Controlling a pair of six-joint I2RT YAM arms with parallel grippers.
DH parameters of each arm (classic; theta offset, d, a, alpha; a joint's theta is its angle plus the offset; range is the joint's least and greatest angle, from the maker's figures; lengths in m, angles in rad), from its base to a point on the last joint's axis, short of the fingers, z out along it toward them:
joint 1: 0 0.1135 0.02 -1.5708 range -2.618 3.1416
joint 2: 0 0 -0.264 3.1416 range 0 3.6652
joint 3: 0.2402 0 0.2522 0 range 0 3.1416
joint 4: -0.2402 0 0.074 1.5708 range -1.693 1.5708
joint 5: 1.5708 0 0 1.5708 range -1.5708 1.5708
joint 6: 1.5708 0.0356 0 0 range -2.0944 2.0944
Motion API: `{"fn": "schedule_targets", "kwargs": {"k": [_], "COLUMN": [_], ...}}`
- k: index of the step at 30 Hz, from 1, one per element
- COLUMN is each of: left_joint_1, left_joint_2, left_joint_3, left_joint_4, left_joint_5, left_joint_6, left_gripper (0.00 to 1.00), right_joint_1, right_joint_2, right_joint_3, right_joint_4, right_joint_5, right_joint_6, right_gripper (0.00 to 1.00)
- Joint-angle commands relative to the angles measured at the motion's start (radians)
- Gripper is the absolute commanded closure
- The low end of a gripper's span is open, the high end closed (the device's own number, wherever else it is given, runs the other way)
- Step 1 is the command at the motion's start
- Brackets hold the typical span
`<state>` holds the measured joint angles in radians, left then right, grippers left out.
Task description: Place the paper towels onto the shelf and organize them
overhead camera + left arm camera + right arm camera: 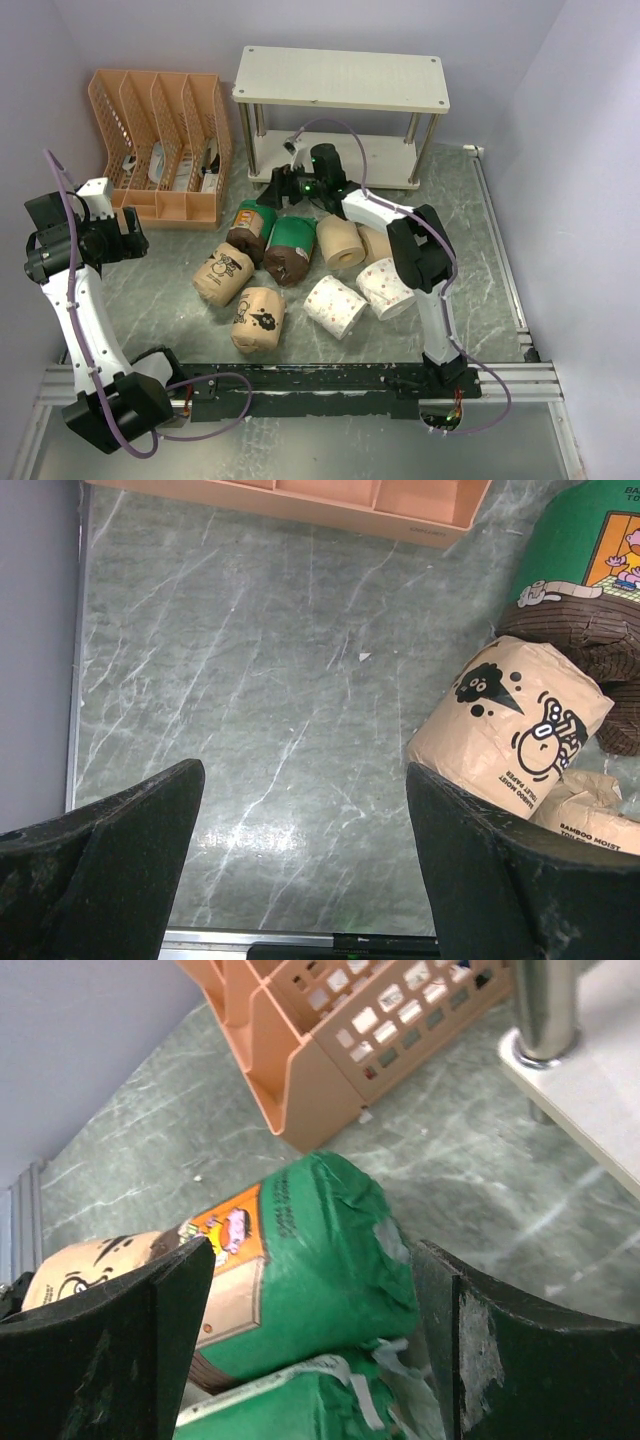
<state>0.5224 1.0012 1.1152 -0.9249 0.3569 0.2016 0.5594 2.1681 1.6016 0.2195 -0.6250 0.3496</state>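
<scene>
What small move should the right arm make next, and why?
Probably lower and close the right gripper on the green-topped roll. Its open fingers are still above that roll, which lies on the table in front of the shelf, so a grip seems near.

1. A robotics lab test cell is shown.
2. Two white-and-black robot arms, the left arm (85, 310) and the right arm (435, 290), are seen bolted to a metal rail (300, 378) at the table's near edge.
3. Purple cables (335, 122) are left exposed along the arms.
4. The table (480, 240), surfaced in green marbled material, is boxed in by plain pale walls (590, 130).
5. Household goods are laid out as props: paper towels (335, 305), a shelf (340, 78) and an orange file organizer (160, 140).
</scene>
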Motion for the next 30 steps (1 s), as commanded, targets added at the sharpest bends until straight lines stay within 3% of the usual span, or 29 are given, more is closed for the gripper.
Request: {"fn": "schedule_targets", "kwargs": {"k": [1, 14, 19, 26, 28, 30], "left_joint_1": [0.011, 0.01, 0.011, 0.01, 0.01, 0.01], "left_joint_2": [-0.015, -0.019, -0.016, -0.01, -0.01, -0.009], "left_joint_3": [-0.005, -0.003, -0.003, -0.003, -0.003, -0.003], "left_joint_4": [0.019, 0.015, 0.013, 0.015, 0.013, 0.013], "left_joint_5": [0.034, 0.032, 0.035, 0.039, 0.04, 0.041], "left_joint_6": [0.009, 0.014, 0.016, 0.016, 0.018, 0.018], "left_gripper": [0.07, 0.08, 0.08, 0.08, 0.08, 0.08], "right_joint_1": [0.033, 0.06, 0.062, 0.066, 0.065, 0.066], "right_joint_2": [0.037, 0.104, 0.142, 0.144, 0.132, 0.108], "right_joint_3": [0.069, 0.086, 0.108, 0.11, 0.108, 0.095], "right_joint_4": [0.007, -0.013, -0.037, -0.038, -0.052, -0.058], "right_joint_5": [-0.047, 0.033, 0.004, -0.046, -0.048, -0.047], "right_joint_6": [0.011, -0.013, -0.027, -0.024, -0.026, -0.028], "right_gripper": [0.2, 0.25, 0.34, 0.81, 0.99, 1.0]}}
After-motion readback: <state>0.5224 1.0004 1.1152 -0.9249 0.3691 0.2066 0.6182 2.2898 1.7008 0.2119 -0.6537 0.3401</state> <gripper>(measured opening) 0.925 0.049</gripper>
